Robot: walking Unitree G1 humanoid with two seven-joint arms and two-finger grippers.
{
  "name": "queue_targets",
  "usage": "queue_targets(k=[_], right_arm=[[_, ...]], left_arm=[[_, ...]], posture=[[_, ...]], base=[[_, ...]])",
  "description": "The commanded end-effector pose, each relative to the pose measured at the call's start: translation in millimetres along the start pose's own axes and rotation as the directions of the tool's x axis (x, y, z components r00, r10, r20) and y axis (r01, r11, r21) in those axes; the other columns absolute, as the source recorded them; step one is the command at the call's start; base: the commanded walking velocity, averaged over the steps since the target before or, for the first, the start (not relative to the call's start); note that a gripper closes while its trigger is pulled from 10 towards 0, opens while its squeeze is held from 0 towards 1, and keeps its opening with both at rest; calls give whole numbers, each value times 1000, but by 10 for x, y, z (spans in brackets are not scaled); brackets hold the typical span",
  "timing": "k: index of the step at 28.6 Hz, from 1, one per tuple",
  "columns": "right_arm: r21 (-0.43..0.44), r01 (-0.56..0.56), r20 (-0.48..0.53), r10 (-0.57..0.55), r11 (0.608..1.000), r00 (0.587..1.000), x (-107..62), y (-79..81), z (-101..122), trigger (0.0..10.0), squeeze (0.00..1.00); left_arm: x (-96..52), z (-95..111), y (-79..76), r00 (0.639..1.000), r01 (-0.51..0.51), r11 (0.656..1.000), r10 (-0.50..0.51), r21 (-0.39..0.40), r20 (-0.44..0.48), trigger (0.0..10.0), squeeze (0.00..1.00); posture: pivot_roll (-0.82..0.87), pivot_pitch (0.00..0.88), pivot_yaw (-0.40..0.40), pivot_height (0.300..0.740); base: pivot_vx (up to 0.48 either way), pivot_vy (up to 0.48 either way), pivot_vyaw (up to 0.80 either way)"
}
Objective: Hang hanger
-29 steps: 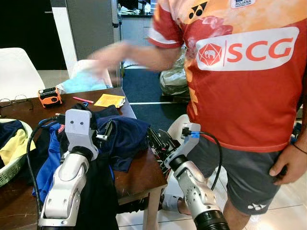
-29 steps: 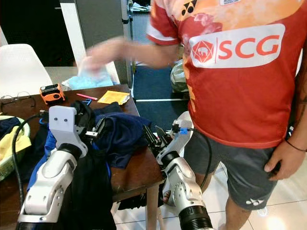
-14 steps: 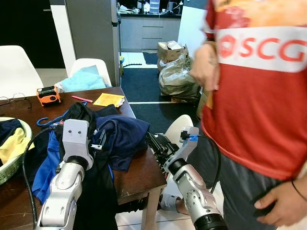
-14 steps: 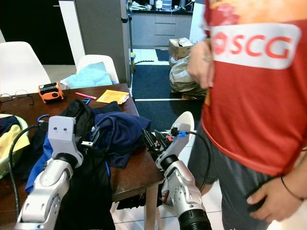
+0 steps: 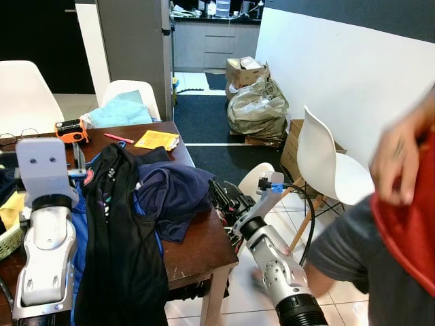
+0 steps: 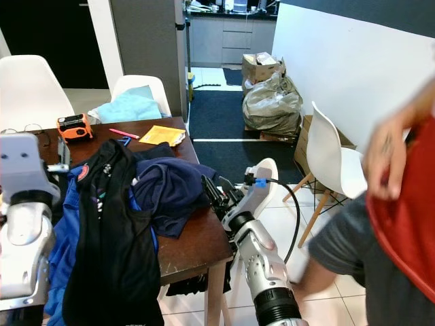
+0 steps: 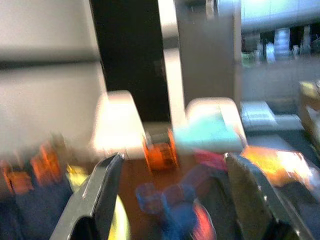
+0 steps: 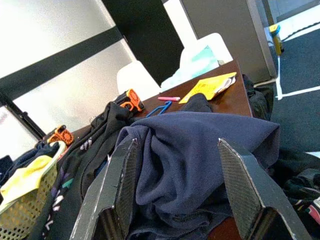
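A blue hanger hook (image 6: 124, 141) pokes out from under the clothes beside a pink pen; the rest of the hanger is partly hidden. A long black garment (image 5: 119, 231) drapes over the brown table (image 5: 197, 248) and down its front, with a navy garment (image 5: 170, 193) next to it. My right gripper (image 5: 217, 192) hovers at the table's right edge, open, pointing at the navy garment (image 8: 185, 150) with nothing between its fingers. My left arm is raised at the far left. In the blurred left wrist view my left gripper (image 7: 174, 157) is open and holds nothing.
A person in a red shirt (image 5: 408, 224) and grey shorts stands close on the right. A white chair (image 5: 326, 170) is beyond my right arm. An orange tape measure (image 5: 70, 129), yellow paper (image 5: 155, 140), glasses (image 5: 13, 139) and a basket (image 5: 7, 238) sit on the table.
The person has stepped from the table to the right edge. My left arm has swung left, off the clothes. The black garment now hangs unfolded down the table front.
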State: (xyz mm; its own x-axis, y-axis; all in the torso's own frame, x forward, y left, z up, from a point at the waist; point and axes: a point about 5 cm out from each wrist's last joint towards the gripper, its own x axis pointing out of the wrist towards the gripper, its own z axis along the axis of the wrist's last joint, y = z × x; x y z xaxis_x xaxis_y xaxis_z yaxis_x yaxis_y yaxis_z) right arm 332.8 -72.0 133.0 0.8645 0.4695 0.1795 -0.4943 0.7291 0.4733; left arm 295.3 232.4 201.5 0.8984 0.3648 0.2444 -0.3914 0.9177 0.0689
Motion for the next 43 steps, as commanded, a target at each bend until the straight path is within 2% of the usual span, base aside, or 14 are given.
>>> queue_targets(k=[1,3,5,6,15,18,23,30,34,39,41,43], right_arm=[[-15,16,-11,-16,1000,1000,-24,36,-41,10000,0],[-19,22,-8,-22,1000,1000,-30,30,-36,10000,0],[-31,30,9,-29,999,1000,-37,14,-2,10000,0],[-31,33,15,-33,999,999,-39,1,17,10000,0],[-32,38,22,-37,999,999,-25,-18,49,10000,0],[-34,37,23,-36,999,999,-10,2,58,10000,0],[-33,42,25,-41,999,999,4,7,66,10000,0],[-61,33,31,-31,998,999,11,23,85,10000,0],[-73,43,37,-40,996,998,11,6,101,10000,0],[-124,98,53,-92,987,994,-9,-96,161,10000,0],[-124,98,53,-92,987,994,-9,-96,161,10000,0],[-163,170,59,-163,972,985,-31,-190,180,10000,0]], left_arm=[[-107,-164,-349,980,167,983,-174,-72,-97,10000,0],[-121,-150,-391,978,186,979,-192,-83,-84,10000,0],[-129,-109,-459,975,211,976,-214,-60,-51,10000,0],[-128,-82,-478,977,208,975,-212,-80,-35,10000,0],[-128,-23,-467,976,216,969,-218,-117,-1,10000,0],[-152,-45,-450,974,215,964,-224,-154,-37,10000,0],[-174,-44,-458,971,227,961,-235,-157,-34,10000,0],[-219,-75,-490,967,239,956,-251,-169,-53,10000,0],[-225,-136,-471,963,242,960,-255,-143,-84,10000,0],[-241,-232,-401,955,236,963,-254,-131,-151,10000,0],[-241,-232,-401,955,236,963,-254,-131,-151,10000,0],[-235,-241,-381,955,235,964,-252,-123,-155,10000,0]], posture=[[146,11,-40,740],[146,11,-40,740],[141,12,-35,740],[138,14,-33,740],[144,22,-38,740],[149,26,-39,740],[149,26,-39,740],[149,28,-36,740],[145,29,-33,740],[136,26,-23,740],[136,26,-23,740],[134,21,-17,740]], base=[[0,0,0],[0,0,0],[0,0,0],[0,0,0],[0,0,0],[0,0,0],[0,0,0],[0,0,800],[0,0,800],[0,0,800],[0,0,800],[0,0,200]])
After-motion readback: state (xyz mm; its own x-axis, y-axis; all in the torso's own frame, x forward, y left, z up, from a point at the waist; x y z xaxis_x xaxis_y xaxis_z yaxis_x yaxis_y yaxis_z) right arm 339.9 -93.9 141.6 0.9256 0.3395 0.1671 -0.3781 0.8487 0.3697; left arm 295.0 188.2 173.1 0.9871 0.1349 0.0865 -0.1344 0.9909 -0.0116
